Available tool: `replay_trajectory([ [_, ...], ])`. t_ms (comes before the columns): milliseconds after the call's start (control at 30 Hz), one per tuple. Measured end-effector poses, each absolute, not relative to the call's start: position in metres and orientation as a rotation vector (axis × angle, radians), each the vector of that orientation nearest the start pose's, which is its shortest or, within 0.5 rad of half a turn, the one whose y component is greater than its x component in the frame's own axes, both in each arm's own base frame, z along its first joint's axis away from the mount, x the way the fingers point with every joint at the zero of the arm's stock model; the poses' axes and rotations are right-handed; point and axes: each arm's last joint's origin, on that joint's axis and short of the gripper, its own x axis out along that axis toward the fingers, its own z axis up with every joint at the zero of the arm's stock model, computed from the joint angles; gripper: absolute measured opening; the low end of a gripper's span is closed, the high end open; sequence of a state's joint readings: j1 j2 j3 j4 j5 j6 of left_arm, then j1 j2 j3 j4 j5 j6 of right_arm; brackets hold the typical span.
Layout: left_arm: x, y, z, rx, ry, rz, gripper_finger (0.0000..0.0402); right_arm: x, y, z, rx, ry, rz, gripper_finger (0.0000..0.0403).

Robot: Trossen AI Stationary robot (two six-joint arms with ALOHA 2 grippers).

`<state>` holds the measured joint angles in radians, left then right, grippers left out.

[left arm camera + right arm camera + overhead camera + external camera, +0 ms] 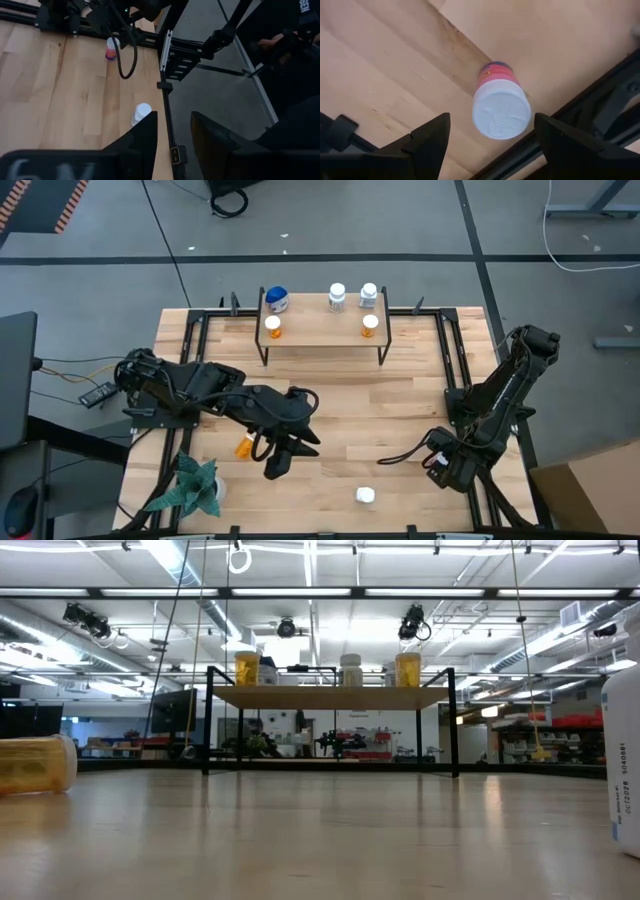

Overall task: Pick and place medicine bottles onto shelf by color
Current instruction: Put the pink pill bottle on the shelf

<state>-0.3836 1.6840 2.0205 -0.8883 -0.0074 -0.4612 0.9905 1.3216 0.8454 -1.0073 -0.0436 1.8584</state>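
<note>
Five medicine bottles (pixel 337 296) are stood on the shelf (pixel 320 330) by the surface's (pixel 400 410) far edge. Near its right front corner, the right jaws (pixel 492 142) are spread wide above a red bottle (pixel 499 102); an off-centre closure could tip it. The left jaws (pixel 172 132) gape empty high above the surface, apart from a white bottle (pixel 141 113).

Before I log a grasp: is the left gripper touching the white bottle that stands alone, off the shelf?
Apart. The high view shows the left gripper and the white bottle separated by a clear strip of bare table.
</note>
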Motion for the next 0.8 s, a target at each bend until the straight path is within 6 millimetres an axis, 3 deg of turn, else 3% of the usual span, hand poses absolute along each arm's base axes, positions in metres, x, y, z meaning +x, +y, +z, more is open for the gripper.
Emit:
replay_trajectory([
  [267,0.319,-0.128,0.453,-0.337,0.616,-0.233,0.0125,0.111,0.172,0.192,0.772,1.514,-0.628,0.0287],
  [800,0.319,-0.128,0.453,-0.336,0.616,-0.233,0.0118,0.111,0.173,0.192,0.758,1.524,-0.605,0.0175],
])
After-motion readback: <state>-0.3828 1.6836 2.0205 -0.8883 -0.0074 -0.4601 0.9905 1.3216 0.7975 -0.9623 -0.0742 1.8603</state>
